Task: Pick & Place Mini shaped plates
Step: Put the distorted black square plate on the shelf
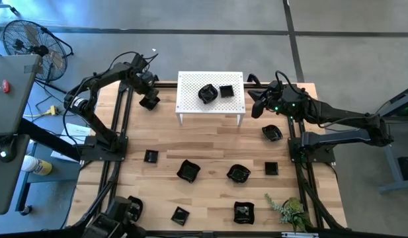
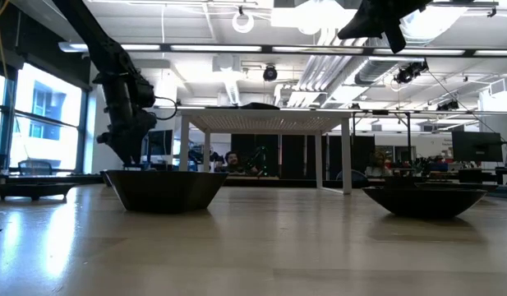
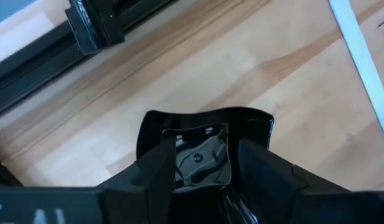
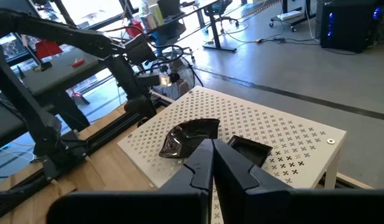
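Looking straight down, the left jaws (image 1: 149,100) sat at the far left edge of the worktop (image 1: 210,142), just left of the white perforated stand (image 1: 190,99), with a small black plate (image 1: 149,103) between their fingers; the right jaws (image 1: 257,106) hovered just off the stand's right end. Two plates rested on the stand, a wavy-edged one (image 1: 207,93) and a square one (image 1: 226,90), both between the two jaws. Eight more plates (image 1: 188,170) lay scattered nearer the front of the worktop, well apart from either jaws. At table height, the left arm (image 2: 126,107) reached down beside the stand (image 2: 265,123), behind a wide dark plate (image 2: 164,189); another plate (image 2: 426,200) stood to the right. From the left wrist, the fingers (image 3: 148,171) flanked a square plate (image 3: 201,149); whether they gripped it could not be told. From the right wrist, the fingertips (image 4: 204,158) were pressed together, empty, pointing at the stand's two plates (image 4: 190,138).
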`<state>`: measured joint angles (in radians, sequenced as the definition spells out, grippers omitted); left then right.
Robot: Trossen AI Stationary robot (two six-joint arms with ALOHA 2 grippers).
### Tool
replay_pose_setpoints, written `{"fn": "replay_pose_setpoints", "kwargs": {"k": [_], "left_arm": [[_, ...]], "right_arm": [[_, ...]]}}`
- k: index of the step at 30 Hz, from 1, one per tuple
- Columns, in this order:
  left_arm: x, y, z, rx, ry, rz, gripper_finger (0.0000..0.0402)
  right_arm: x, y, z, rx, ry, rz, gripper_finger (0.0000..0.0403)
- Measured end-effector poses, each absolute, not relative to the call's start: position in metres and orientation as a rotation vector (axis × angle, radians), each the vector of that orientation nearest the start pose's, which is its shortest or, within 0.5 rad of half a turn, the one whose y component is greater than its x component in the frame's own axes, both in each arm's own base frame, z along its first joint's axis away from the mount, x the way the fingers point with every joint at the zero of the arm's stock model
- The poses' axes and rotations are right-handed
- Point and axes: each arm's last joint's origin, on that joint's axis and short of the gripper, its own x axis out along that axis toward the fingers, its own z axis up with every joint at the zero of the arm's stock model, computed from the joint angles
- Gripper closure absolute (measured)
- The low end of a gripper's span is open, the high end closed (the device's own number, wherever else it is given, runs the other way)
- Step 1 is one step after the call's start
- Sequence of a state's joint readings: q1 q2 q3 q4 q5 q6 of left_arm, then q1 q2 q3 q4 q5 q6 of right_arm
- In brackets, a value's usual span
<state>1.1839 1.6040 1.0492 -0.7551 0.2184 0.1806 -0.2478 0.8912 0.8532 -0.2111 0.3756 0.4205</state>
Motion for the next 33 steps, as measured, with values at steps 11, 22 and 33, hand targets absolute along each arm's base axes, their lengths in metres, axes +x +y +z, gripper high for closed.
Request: {"fn": "replay_pose_setpoints", "kwargs": {"k": [11, 22, 33], "left_arm": [[0.113, 0.273, 0.192, -0.638, 1.201, 0.801, 0.0229], [0.115, 0.277, 0.184, -0.620, 1.227, 0.775, 0.0237], [0.116, 0.280, 0.168, -0.669, 1.261, 0.760, 0.0316]], "right_arm": [[0.184, -0.058, 0.336, 0.385, 0.118, -0.670, 0.0400], [0.184, -0.058, 0.336, 0.383, 0.116, -0.680, 0.0401], [0.184, -0.058, 0.336, 0.381, 0.112, -0.697, 0.0401]]}}
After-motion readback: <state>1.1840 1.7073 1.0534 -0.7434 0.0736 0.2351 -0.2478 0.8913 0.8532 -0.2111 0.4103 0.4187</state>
